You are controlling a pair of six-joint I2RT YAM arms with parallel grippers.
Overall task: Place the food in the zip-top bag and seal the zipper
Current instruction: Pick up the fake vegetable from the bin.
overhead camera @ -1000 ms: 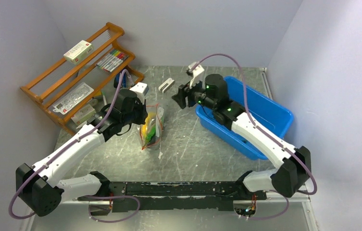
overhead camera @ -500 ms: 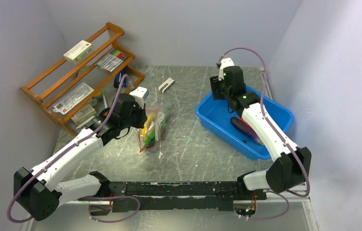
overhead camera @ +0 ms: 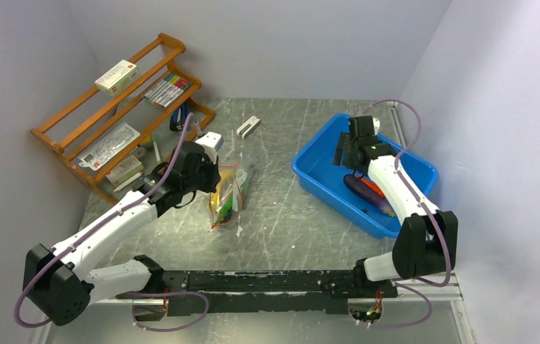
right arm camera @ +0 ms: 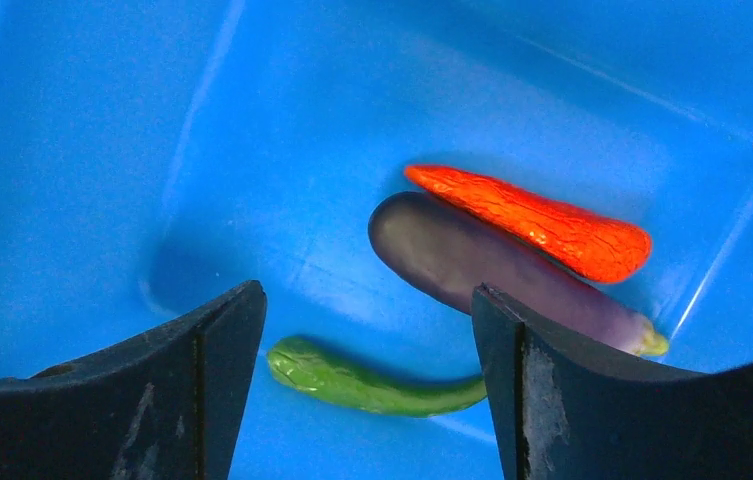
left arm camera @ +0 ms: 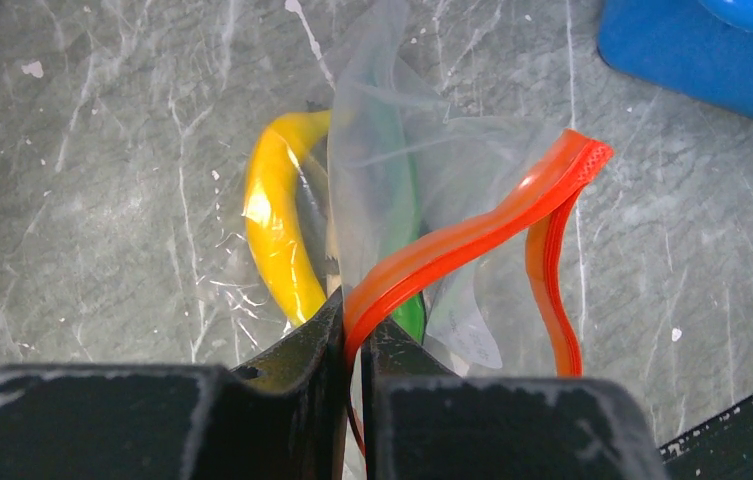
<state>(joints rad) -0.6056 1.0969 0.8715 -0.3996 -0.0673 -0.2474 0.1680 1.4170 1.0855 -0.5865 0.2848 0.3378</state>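
The clear zip-top bag [overhead camera: 226, 192] lies on the table with a yellow banana-like piece [left arm camera: 277, 230] and a green pod [left arm camera: 404, 195] inside. My left gripper [left arm camera: 354, 330] is shut on the red-orange zipper [left arm camera: 472, 235], pinching one side of the bag's mouth while the other side loops free. Over the blue bin [overhead camera: 322, 186] my right gripper [right arm camera: 367, 310] is open and holds nothing. Below it in the bin lie a second green pod [right arm camera: 372, 385], a purple eggplant [right arm camera: 492, 265] and a red-orange chili [right arm camera: 537, 222]. No fish shows.
A wooden rack [overhead camera: 120, 118] with boxes and markers stands at the back left, close behind the left arm. A small white block [overhead camera: 248, 127] lies at the back of the table. Walls close in on both sides.
My right arm has swung from above the table's middle to over the blue bin, pointing down, and its jaws have opened wider. The left gripper keeps its hold on the zipper.
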